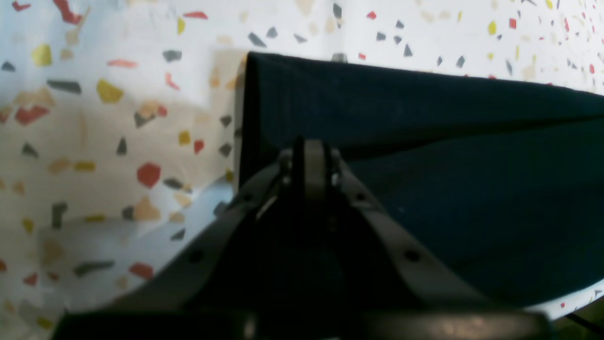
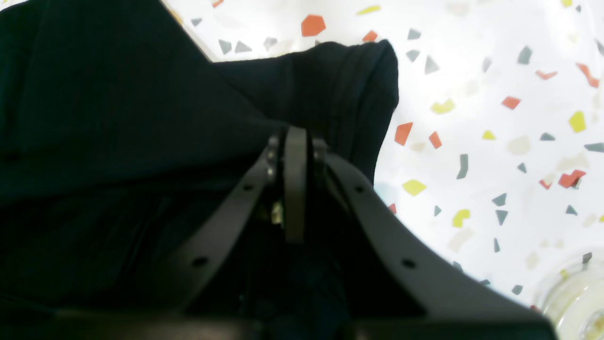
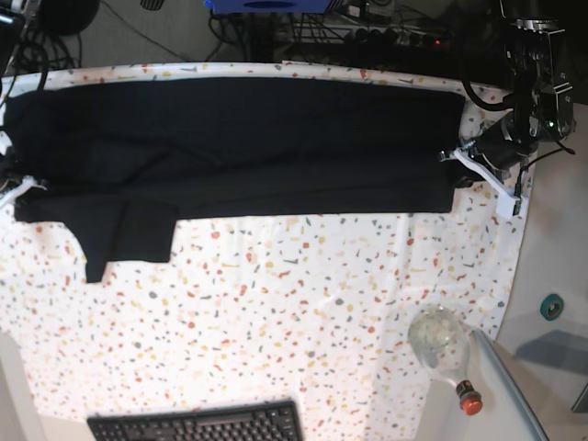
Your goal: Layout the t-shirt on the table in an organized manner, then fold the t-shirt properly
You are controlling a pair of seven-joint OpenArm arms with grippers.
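T-shirt (image 3: 276,119) stretched wide between the two grippers, black cloth running from one to the other across the speckled table (image 3: 276,312)! Left gripper (image 3: 452,158), jaws together, right at the shirt's one end; right gripper (image 3: 35,186), jaws together too, at the other. Both pinch fabric. Beyond the right jaws, a short flap (image 3: 124,230) juts out from the long edge.
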